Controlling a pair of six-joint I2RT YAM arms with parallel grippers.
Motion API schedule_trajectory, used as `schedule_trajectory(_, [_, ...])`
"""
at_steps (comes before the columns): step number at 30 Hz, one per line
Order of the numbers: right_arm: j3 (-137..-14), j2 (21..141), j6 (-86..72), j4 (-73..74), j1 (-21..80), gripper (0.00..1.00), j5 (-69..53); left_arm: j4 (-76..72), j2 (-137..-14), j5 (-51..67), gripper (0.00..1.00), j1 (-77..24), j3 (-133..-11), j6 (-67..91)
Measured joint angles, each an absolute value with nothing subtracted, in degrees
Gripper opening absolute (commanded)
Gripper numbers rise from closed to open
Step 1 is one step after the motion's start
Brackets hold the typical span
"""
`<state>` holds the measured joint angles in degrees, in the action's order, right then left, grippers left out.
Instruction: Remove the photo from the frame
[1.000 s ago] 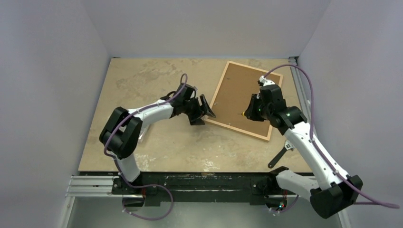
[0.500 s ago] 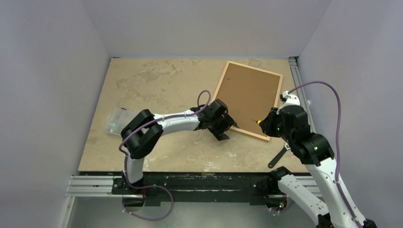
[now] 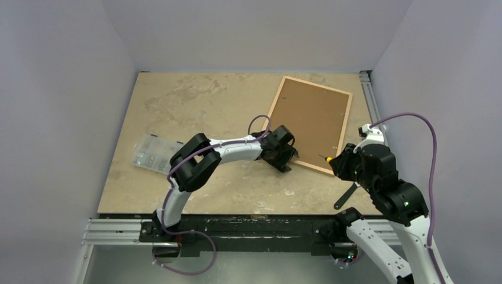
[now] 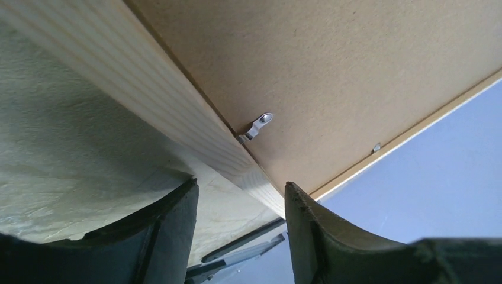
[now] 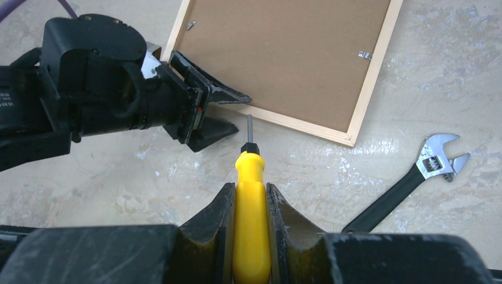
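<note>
The frame (image 3: 319, 84) lies face down at the back right of the table, its brown backing board (image 3: 311, 121) up. The photo is hidden under the board. My left gripper (image 3: 287, 158) is open at the frame's near edge, one finger over the wood border (image 4: 148, 89) and one on the table beside it (image 5: 216, 112). A small metal tab (image 4: 257, 126) holds the board (image 4: 355, 71) just ahead of it. My right gripper (image 5: 250, 186) is shut on a yellow screwdriver (image 5: 251, 195), held above the table near the frame's near corner (image 3: 338, 161).
A black adjustable wrench (image 3: 346, 195) lies on the table right of the frame's near corner, also in the right wrist view (image 5: 408, 180). A clear plastic case (image 3: 151, 155) lies at the left. More metal tabs (image 5: 365, 55) sit along the frame's border (image 5: 374, 77).
My left gripper has moved right along the frame to its near edge. My right gripper has pulled back off the backing board toward the near right, still holding the screwdriver.
</note>
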<state>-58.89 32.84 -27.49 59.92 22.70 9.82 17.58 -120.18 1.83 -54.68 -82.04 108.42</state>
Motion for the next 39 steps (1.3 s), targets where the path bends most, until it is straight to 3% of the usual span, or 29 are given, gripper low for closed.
schedule_trajectory(6, [-58.9, 32.9, -27.7, 59.9, 22.7, 0.0, 9.8, 33.0, -125.1, -1.8, 0.44, -54.9, -94.1, 109.0])
schedule_trajectory(10, [-58.9, 33.0, -28.1, 59.9, 22.7, 0.0, 9.8, 36.5, -125.6, -2.6, 0.4, -54.8, -95.5, 109.9])
schedule_trajectory(15, [-58.9, 33.0, -28.6, 59.9, 22.7, 0.0, 9.7, 38.1, -125.8, -4.2, 0.21, -54.7, -95.8, 110.1])
schedule_trajectory(19, [-58.9, 33.0, -28.9, 59.9, 22.7, 0.0, 9.5, 37.5, -125.5, -4.2, 0.0, -54.1, -95.2, 109.2])
schedule_trajectory(24, [-58.9, 33.0, -28.9, 59.9, 22.7, 0.0, 9.5, 32.1, -121.0, -5.2, 0.0, -52.4, -87.4, 101.7])
schedule_trajectory(32, [-54.6, 35.4, -28.9, 57.9, 22.7, 0.0, 5.2, 28.9, -112.0, -6.9, 0.0, -42.6, -76.2, 75.3])
schedule_trajectory(39, [-48.1, 41.3, -29.5, 51.2, 23.2, 0.0, -1.9, 29.9, -110.7, -2.7, 0.0, -32.5, -75.9, 53.5])
